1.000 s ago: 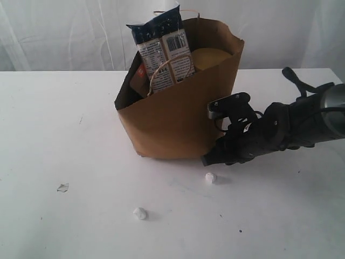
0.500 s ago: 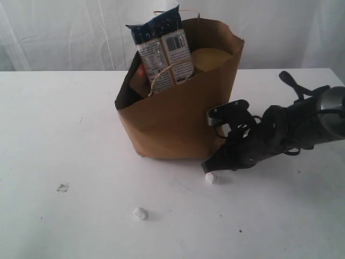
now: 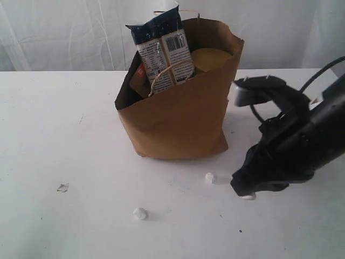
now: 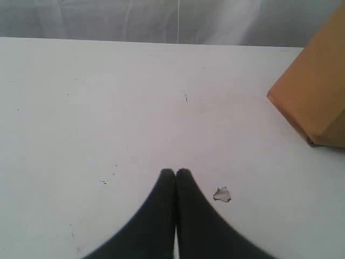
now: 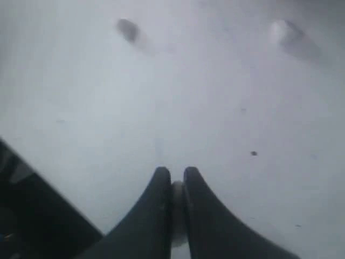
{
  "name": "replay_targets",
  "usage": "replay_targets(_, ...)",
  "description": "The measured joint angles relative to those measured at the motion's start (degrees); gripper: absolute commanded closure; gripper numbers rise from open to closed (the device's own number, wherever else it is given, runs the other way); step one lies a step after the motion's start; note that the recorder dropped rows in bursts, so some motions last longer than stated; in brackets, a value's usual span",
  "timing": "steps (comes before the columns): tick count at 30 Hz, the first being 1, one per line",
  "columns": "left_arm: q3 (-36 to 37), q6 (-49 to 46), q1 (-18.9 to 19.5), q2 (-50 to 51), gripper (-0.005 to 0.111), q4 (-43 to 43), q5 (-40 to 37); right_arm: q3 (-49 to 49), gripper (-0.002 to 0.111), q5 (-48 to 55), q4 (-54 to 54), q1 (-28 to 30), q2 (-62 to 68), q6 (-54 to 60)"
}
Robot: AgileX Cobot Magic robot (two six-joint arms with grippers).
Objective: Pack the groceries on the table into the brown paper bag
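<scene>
The brown paper bag stands upright on the table, and its corner shows in the left wrist view. A long blue-white packet sticks up out of it beside a gold-lidded jar. A reddish-brown box also shows inside, left of the packet. My right gripper hangs in front of and to the right of the bag. In the right wrist view it is shut on a small pale lump. My left gripper is shut and empty over bare table; it does not show in the exterior view.
Two white crumpled scraps lie in front of the bag, one close to my right gripper, the other farther forward. A flat torn scrap lies at the front left, next to my left fingers. A white curtain hangs behind.
My right arm has pulled away from the bag's base, toward the front right. Its jaws have closed. The bag, the scraps and the left gripper have not moved.
</scene>
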State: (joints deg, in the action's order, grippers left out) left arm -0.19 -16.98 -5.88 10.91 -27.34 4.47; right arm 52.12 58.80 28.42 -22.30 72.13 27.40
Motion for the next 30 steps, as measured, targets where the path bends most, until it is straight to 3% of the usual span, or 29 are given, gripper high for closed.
replay_targets(5,0.0,0.0,0.0,0.0,0.107,0.0,0.0,1.47,0.108,1.58,21.45,0.0,-9.65,13.21)
replay_targets(11,0.0,0.0,0.0,0.0,0.107,0.0,0.0,5.31,0.108,-9.14,57.96,0.0,-11.88,43.75)
replay_targets(13,0.0,0.0,0.0,0.0,0.107,0.0,0.0,6.28,0.108,-13.01,65.34,0.0,-10.85,53.76)
replay_targets(17,0.0,0.0,0.0,0.0,0.107,0.0,0.0,10.06,0.108,-15.97,70.18,-0.27,-5.01,64.96)
replay_targets(24,0.0,0.0,0.0,0.0,0.107,0.0,0.0,16.78,0.108,-17.75,71.27,-2.89,11.62,67.42)
replay_targets(30,0.0,0.0,0.0,0.0,0.107,0.0,0.0,17.37,0.087,-21.97,71.27,-2.83,17.88,67.64)
